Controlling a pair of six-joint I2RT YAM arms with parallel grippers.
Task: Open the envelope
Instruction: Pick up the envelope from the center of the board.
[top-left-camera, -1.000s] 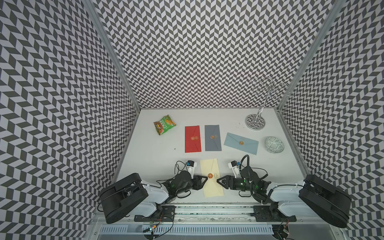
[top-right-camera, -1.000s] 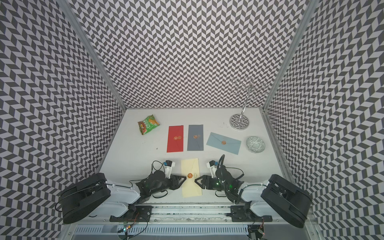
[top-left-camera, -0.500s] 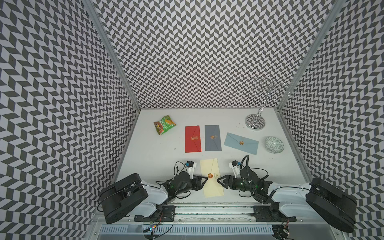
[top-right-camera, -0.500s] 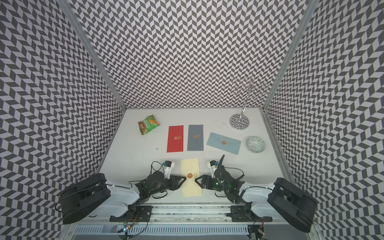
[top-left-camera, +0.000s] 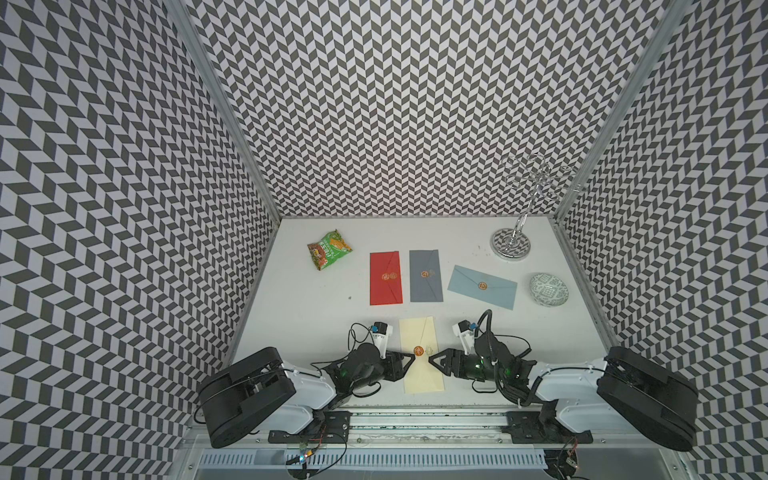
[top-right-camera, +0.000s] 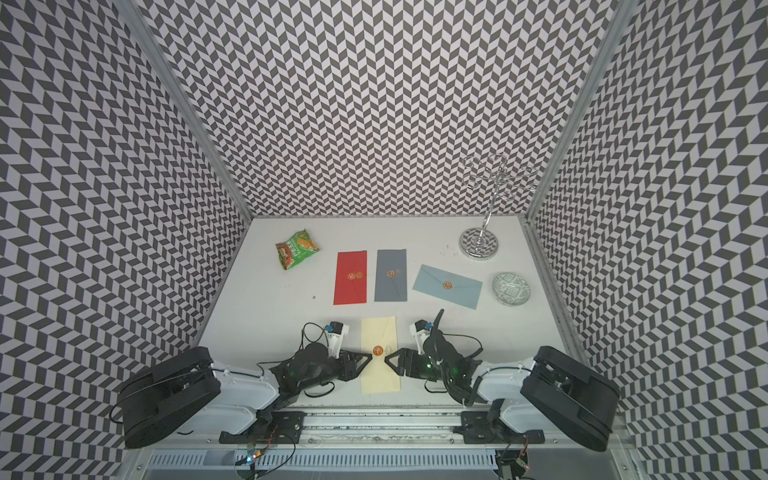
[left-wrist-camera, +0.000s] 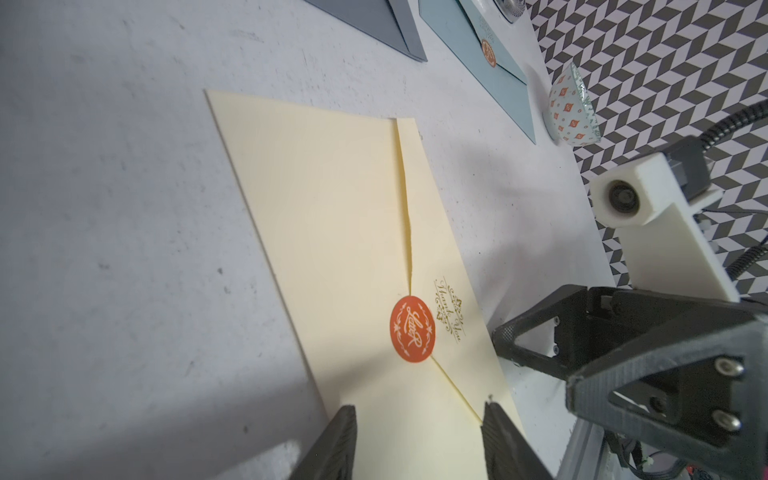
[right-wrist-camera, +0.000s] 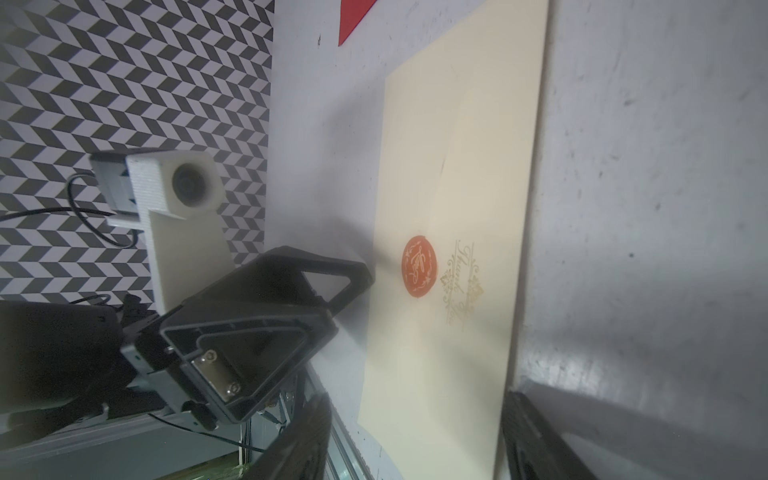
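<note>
A cream envelope (top-left-camera: 419, 374) (top-right-camera: 379, 372) lies flat near the table's front edge. Its flap is shut under a round orange seal (left-wrist-camera: 412, 329) (right-wrist-camera: 419, 266) next to gold lettering. My left gripper (top-left-camera: 409, 360) (left-wrist-camera: 419, 415) is open, low at the envelope's left long edge beside the seal. My right gripper (top-left-camera: 432, 359) (right-wrist-camera: 417, 399) is open at the right long edge, facing the left one. Neither gripper holds anything. The envelope (left-wrist-camera: 332, 232) (right-wrist-camera: 457, 166) shows between each gripper's fingers.
Behind lie a red envelope (top-left-camera: 385, 278), a grey envelope (top-left-camera: 425, 276) and a light blue envelope (top-left-camera: 482, 286), all sealed. A snack packet (top-left-camera: 329, 249) is at the back left. A metal stand (top-left-camera: 510, 245) and a patterned bowl (top-left-camera: 548, 289) are at the right.
My right gripper has edged a little toward the cream envelope's right edge. The left gripper has not moved, but the envelope has shifted slightly to the left.
</note>
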